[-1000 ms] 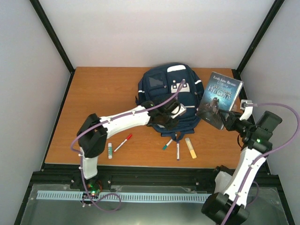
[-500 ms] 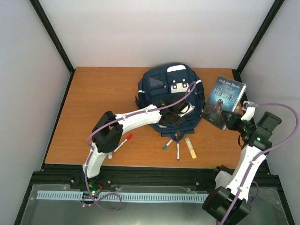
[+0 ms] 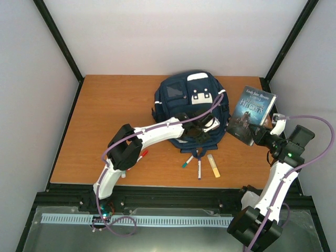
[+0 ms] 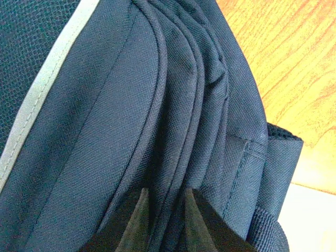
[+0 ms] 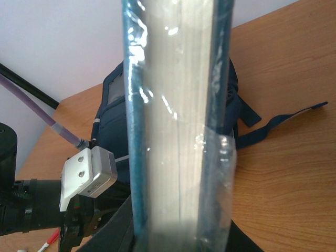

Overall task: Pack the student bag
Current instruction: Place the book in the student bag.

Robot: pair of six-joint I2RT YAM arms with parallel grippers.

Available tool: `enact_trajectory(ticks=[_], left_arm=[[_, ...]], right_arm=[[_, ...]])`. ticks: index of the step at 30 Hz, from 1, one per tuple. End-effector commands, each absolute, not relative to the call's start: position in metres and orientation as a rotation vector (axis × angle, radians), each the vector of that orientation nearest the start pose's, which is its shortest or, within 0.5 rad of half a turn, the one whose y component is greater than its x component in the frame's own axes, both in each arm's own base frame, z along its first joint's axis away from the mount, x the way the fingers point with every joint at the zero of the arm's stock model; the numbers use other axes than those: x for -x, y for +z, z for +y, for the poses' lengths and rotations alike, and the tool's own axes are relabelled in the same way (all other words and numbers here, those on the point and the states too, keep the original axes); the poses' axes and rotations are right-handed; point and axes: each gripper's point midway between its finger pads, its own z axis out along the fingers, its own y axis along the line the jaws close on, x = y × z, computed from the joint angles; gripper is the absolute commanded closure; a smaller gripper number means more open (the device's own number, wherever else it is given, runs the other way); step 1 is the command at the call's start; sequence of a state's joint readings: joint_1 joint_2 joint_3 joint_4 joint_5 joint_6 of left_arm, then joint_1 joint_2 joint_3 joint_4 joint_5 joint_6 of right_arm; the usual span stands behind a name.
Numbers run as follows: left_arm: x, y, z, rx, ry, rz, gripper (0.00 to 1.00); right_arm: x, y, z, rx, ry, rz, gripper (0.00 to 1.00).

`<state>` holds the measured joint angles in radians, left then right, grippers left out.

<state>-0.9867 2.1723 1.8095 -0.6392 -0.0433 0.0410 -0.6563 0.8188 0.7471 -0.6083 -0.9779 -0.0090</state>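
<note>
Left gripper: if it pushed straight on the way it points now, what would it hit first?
The student bag: the left gripper is right at its navy fabric, fingertips either side of a piped seam, so it would press straight into the folds.

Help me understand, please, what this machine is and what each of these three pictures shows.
These are two robot arms bolted at the near edge of a wooden table, each ending in a two-finger gripper. The overhead picture comes from a fixed camera above and behind them. The other two come from cameras on the wrists. On the table lies a navy student bag, with a few markers in front of it. The left gripper pinches a fold of the bag's fabric at its near edge. The right gripper holds a plastic-wrapped book tilted up beside the bag; its wrist camera sees the book edge-on.
</note>
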Motion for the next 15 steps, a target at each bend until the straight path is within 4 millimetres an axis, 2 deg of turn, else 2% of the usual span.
enact_trajectory(ticks=[1,5,7,9,11,15], left_arm=[[-0.315,0.110,-0.473,-1.274,-0.327,2.204,0.83],[-0.317,0.099,-0.475,-1.282,-0.316,2.220,0.81],[-0.319,0.089,-0.475,-1.278,-0.300,2.233,0.68],[-0.323,0.080,-0.476,-1.277,-0.264,2.251,0.63],[-0.327,0.074,-0.475,-1.280,-0.232,2.265,0.66],[-0.332,0.084,-0.475,-1.260,-0.206,2.245,0.84]], right_arm=[[-0.266,0.269,-0.022,-0.035,0.617,1.886,0.97],[-0.267,0.268,-0.023,-0.041,0.622,1.888,0.97],[-0.267,0.267,-0.023,-0.043,0.619,1.889,0.97],[-0.267,0.267,-0.024,-0.044,0.615,1.889,0.97],[-0.267,0.267,-0.024,-0.046,0.610,1.889,0.97],[-0.268,0.265,-0.025,-0.054,0.611,1.891,0.97]])
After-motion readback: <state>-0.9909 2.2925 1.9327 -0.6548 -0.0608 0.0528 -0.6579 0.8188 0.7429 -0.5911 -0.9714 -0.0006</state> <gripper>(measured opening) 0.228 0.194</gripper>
